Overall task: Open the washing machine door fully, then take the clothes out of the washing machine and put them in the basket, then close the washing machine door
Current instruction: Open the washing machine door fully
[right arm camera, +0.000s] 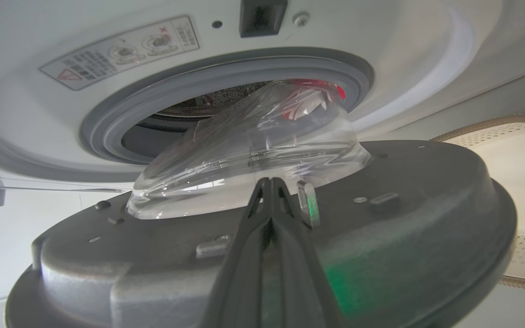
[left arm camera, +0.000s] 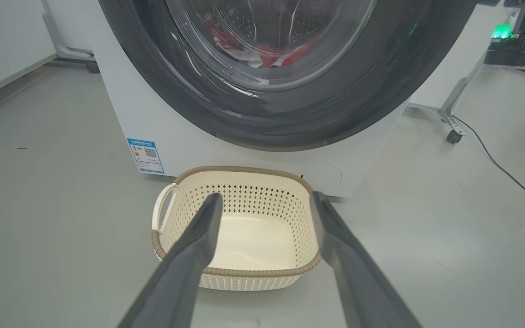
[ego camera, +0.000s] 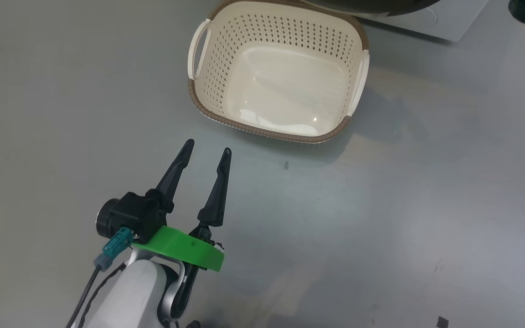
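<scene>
R gripper [right arm camera: 269, 182] has its fingers pressed together w/ nothing between them, tips set on the inner face of the washing machine door [right arm camera: 404, 214], just beside the latch hook [right arm camera: 308, 202]. Likely reason: a closed pair makes a stiff pusher, so you can swing the door wider w/o gripping it.

Door's only partly open. Its glass bulge [right arm camera: 244, 155] sits across the gasket [right arm camera: 226, 82] mouth, so no reaching in yet. The clothes [right arm camera: 310, 84], red & white, are inside the washing machine [right arm camera: 404, 68], seen thru the glass.

L gripper [ego camera: 208, 146] hangs over the floor [ego camera: 381, 205], fingers spread, holding nothing, aimed at the basket [ego camera: 267, 132]. Prob. parked ready for the pull-out.

Basket's empty, on the floor just in front of the machine, below the door's lower edge, near the blue label [left arm camera: 146, 156]. Watch: the door may sweep over the basket as it swings; can't tell clearance. A wheeled stand [left arm camera: 454, 132] & cable [left arm camera: 499, 164] lie well apart from the basket.
</scene>
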